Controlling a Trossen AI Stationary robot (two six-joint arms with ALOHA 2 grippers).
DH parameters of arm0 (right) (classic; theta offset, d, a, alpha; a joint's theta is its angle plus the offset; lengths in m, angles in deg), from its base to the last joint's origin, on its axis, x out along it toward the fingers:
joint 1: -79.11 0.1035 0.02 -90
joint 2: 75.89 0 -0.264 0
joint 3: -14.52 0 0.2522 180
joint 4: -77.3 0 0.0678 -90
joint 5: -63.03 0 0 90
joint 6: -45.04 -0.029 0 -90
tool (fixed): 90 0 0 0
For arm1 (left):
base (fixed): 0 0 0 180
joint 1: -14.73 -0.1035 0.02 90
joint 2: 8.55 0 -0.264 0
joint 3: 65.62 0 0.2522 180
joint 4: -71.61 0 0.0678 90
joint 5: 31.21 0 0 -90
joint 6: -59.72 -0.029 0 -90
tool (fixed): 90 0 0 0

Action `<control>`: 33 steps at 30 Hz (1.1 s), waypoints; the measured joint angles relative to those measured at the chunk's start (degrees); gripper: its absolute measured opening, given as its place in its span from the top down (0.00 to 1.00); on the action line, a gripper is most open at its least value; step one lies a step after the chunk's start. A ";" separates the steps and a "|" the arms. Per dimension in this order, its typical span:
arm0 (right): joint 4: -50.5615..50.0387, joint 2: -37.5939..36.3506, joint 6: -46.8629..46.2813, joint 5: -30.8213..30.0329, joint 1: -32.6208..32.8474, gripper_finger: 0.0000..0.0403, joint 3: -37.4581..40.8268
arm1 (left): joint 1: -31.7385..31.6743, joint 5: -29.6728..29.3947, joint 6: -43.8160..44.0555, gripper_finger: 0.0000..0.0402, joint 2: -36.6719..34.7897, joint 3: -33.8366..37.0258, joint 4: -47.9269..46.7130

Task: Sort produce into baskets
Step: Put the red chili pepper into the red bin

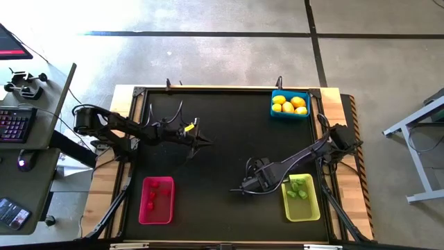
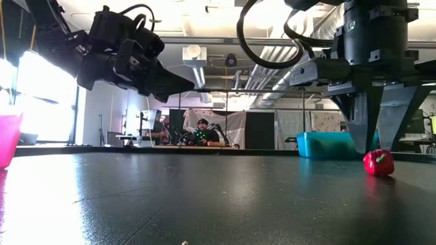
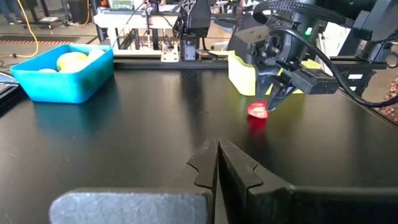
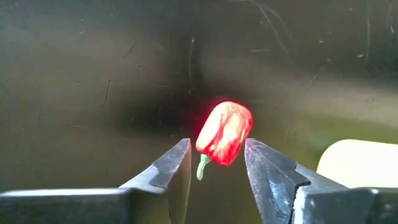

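A small red pepper-like piece lies on the black table; it also shows in the low view and the left wrist view. My right gripper is open and points down just over it, one finger on either side, near the yellow-green basket; I see no touch. My left gripper is shut and empty, held above the table's left middle. The pink-red basket holds red bits, and the blue basket holds yellow ovals.
The yellow-green basket holds green bits at the near right. The blue basket stands at the far right corner and the pink-red one at the near left. A desk with a keyboard stands left of the table. A person sits far behind.
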 joint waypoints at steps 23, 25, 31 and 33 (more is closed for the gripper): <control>2.92 4.09 -1.27 -4.78 1.07 0.97 0.00 | -1.36 1.25 1.16 1.00 -0.02 0.00 -1.21; 2.38 4.09 -0.03 -5.98 1.40 0.98 -0.13 | -2.46 1.85 1.94 1.00 -0.02 0.00 -1.21; 4.55 3.14 7.42 -12.70 2.14 0.99 -0.17 | -7.28 10.40 4.51 1.00 -0.02 0.00 -0.29; 6.85 2.36 11.98 -15.07 2.09 0.99 -0.20 | -8.73 15.82 5.68 1.00 -0.02 0.00 0.24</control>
